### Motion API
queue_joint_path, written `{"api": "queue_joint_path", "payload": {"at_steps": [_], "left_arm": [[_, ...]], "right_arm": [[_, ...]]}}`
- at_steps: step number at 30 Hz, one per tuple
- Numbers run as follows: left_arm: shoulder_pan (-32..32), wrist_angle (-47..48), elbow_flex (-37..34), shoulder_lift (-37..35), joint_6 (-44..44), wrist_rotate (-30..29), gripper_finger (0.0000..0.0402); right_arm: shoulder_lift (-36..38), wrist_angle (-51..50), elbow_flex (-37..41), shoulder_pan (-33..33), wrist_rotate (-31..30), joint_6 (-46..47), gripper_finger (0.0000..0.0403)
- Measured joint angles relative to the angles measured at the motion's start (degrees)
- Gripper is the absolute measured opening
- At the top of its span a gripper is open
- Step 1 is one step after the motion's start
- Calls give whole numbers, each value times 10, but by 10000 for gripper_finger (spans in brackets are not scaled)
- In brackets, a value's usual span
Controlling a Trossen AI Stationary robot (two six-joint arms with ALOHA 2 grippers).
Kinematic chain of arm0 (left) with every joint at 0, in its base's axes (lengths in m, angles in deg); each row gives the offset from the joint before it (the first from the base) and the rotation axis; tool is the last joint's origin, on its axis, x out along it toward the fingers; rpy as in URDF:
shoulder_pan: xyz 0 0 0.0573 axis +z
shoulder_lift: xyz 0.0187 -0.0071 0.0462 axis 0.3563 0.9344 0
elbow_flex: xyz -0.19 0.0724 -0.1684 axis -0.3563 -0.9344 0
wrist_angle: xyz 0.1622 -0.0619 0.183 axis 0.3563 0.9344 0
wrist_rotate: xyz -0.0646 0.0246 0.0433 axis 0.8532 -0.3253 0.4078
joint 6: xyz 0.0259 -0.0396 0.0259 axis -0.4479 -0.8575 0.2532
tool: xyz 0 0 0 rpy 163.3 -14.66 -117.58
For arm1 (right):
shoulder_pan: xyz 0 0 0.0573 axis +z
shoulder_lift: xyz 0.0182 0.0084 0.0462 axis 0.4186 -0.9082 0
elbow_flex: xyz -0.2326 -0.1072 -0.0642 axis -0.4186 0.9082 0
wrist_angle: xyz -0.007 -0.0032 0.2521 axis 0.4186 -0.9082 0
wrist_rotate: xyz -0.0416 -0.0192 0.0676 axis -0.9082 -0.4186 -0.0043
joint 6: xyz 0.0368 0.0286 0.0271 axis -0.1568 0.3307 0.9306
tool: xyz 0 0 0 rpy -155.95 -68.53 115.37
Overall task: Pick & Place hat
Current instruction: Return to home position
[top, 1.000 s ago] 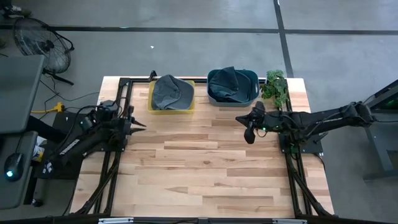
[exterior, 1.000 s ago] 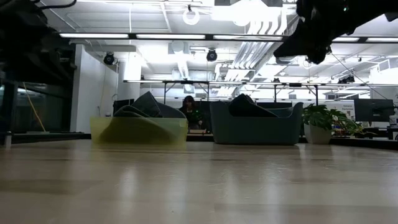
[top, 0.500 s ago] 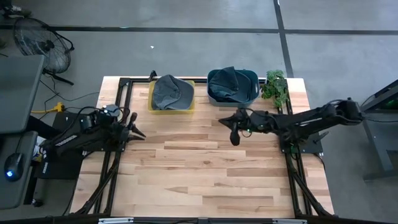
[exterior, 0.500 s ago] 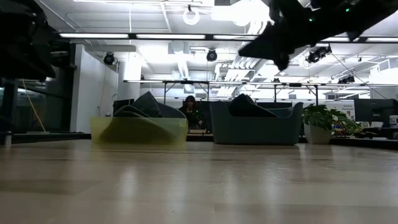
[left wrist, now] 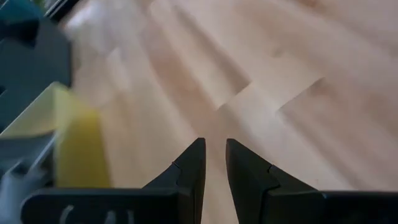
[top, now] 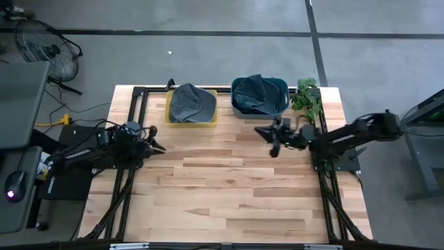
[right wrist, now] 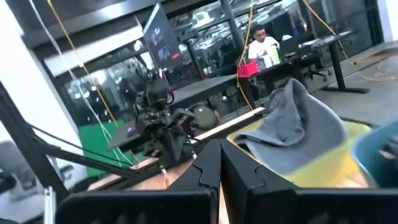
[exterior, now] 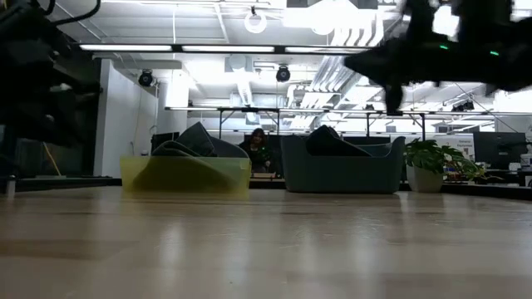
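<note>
A grey hat (top: 192, 101) lies in a yellow bin (top: 169, 117) at the table's far edge. To its right, a dark blue hat (top: 255, 94) lies in a blue-grey bin (top: 283, 89). My right gripper (top: 263, 131) hovers shut in front of the blue-grey bin, clear of the table, pointing about level toward the table's left; its wrist view shows the grey hat (right wrist: 298, 121). At the table's left edge my left gripper (top: 159, 147) points right and somewhat down. A narrow gap with nothing in it shows between its fingers (left wrist: 214, 149).
A small potted plant (top: 306, 97) stands at the far right corner beside the blue-grey bin. Black frame rails (top: 132, 111) run along the table's left and right sides. Bare wood (top: 229, 187) spreads over the middle and near half. A person sits far behind the bins (exterior: 258, 145).
My right gripper has kept its height and tipped up from pointing downward to about level; it swung toward the table's left, then part of the way back. It stayed shut. My left arm has swung about its base and sunk a little, bringing its gripper slightly toward the near edge.
</note>
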Motion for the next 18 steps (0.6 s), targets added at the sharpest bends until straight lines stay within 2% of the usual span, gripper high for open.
{"api": "queue_joint_path", "payload": {"at_steps": [4, 7, 13, 18], "left_arm": [[0, -7, -7, 0, 0, -68, 60], [0, -8, -10, 0, 0, -123, 60], [0, -7, -12, 0, 0, -203, 60], [0, -8, -13, 0, 0, -194, 60]], "right_arm": [[95, 14, 90, 12, -37, 26, 0], [170, 7, 120, 33, -69, 19, 0], [300, -144, 120, 52, -57, -3, 0], [403, -316, 120, 65, -13, -4, 0]]}}
